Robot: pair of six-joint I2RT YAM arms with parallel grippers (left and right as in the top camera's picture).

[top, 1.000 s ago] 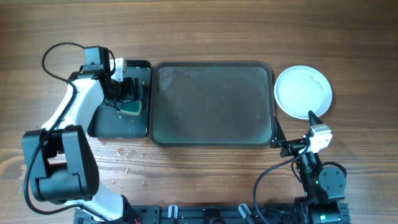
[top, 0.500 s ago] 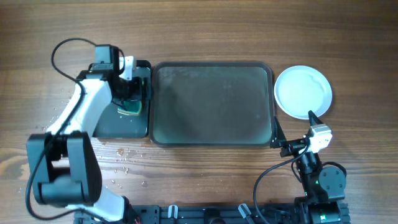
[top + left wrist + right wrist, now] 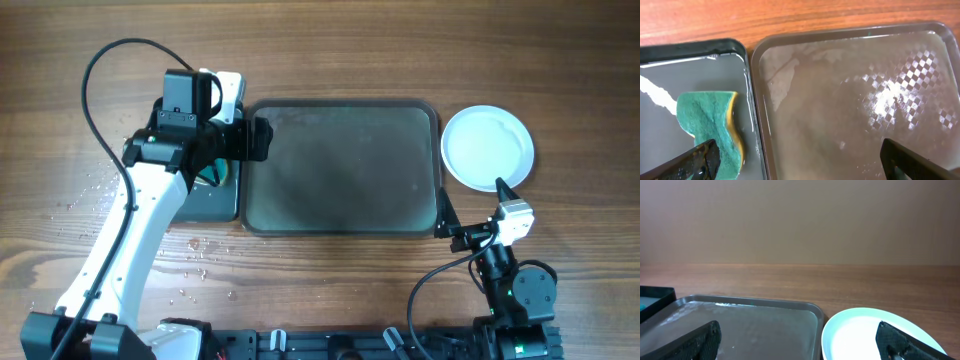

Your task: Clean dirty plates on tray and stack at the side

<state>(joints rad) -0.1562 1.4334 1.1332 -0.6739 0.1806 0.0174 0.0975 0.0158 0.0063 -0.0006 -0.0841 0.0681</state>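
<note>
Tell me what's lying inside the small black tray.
A green and yellow sponge lies in the black tray, on its wet-looking floor. Overhead, the left arm covers much of that tray.

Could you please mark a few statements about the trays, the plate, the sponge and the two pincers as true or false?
1. No plate lies on the big tray. True.
2. The green sponge lies on the big tray. False: it lies in the smaller black tray.
3. A white plate sits on the table, right of the big tray. True.
4. The left pincer grips the sponge. False: it is open and empty, above the edge where the two trays meet.
5. The right pincer is open and holds nothing. True.
</note>
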